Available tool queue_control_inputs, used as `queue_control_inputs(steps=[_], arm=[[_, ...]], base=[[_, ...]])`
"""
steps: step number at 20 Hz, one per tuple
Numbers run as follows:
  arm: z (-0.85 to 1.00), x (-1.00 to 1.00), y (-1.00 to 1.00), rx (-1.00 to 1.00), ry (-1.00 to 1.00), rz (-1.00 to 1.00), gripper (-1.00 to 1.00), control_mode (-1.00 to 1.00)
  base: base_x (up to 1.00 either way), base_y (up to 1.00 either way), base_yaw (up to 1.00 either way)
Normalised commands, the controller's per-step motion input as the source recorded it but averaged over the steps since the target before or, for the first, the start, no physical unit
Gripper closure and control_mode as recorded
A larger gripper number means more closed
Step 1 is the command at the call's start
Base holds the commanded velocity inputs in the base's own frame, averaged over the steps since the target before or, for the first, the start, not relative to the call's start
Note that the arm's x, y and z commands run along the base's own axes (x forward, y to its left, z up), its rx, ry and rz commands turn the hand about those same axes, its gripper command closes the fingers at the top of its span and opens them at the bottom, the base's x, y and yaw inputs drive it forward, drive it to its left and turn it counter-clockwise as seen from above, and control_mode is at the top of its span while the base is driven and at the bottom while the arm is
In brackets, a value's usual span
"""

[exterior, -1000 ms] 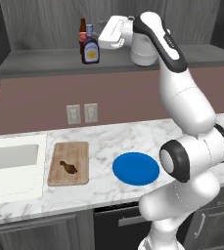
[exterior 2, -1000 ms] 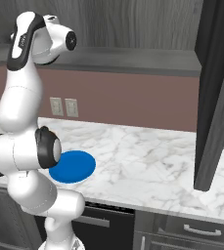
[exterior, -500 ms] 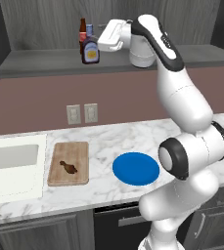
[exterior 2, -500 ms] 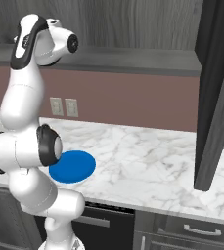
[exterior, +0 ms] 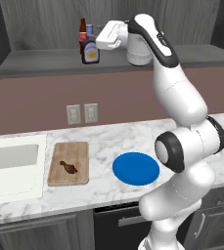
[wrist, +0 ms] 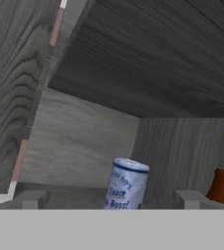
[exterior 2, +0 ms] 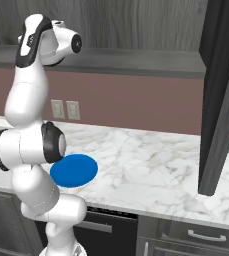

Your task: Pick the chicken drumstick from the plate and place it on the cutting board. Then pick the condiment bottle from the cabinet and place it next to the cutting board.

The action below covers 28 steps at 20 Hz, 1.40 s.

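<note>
1. Nearest the base, on the white marble counter [exterior: 108, 139], the blue plate [exterior: 136, 168] lies bare.
2. At its 9 o'clock, the cutting board [exterior: 68, 163] already carries the chicken drumstick [exterior: 68, 167], so that step looks done.
3. Higher and farther, the gripper [exterior: 100, 40] hangs at the cabinet [exterior: 45, 61] shelf with its jaws spread wide, holding nothing, just at 3 o'clock of the condiment bottle [exterior: 90, 50].
4. A slim brown bottle [exterior: 82, 33] stands close behind.
5. Judgement: centre the squat body between the jaws, advance level, close on the widest part, avoid nudging the slim neighbour.
</note>
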Motion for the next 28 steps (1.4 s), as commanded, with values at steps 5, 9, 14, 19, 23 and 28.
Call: queue_control_inputs(steps=[5,9,14,19,23,28], arm=[[0.0,0.18,0.0,0.0,0.04,0.0,-1.0,-1.0],[0.0,0.11,0.0,0.02,0.02,0.0,-1.0,-1.0],[0.0,0.02,0.03,0.03,0.0,0.0,-1.0,-1.0],[0.0,-0.01,0.1,0.04,0.0,0.0,-1.0,-1.0],[0.0,-0.03,0.16,0.02,0.0,0.0,-1.0,-1.0],[0.0,0.0,0.1,0.0,0.0,0.0,-1.0,-1.0]], base=[[0.0,0.0,0.0],[0.0,0.0,0.0],[0.0,0.0,0.0],[0.0,0.0,0.0],[0.0,0.0,0.0],[0.0,0.0,0.0]])
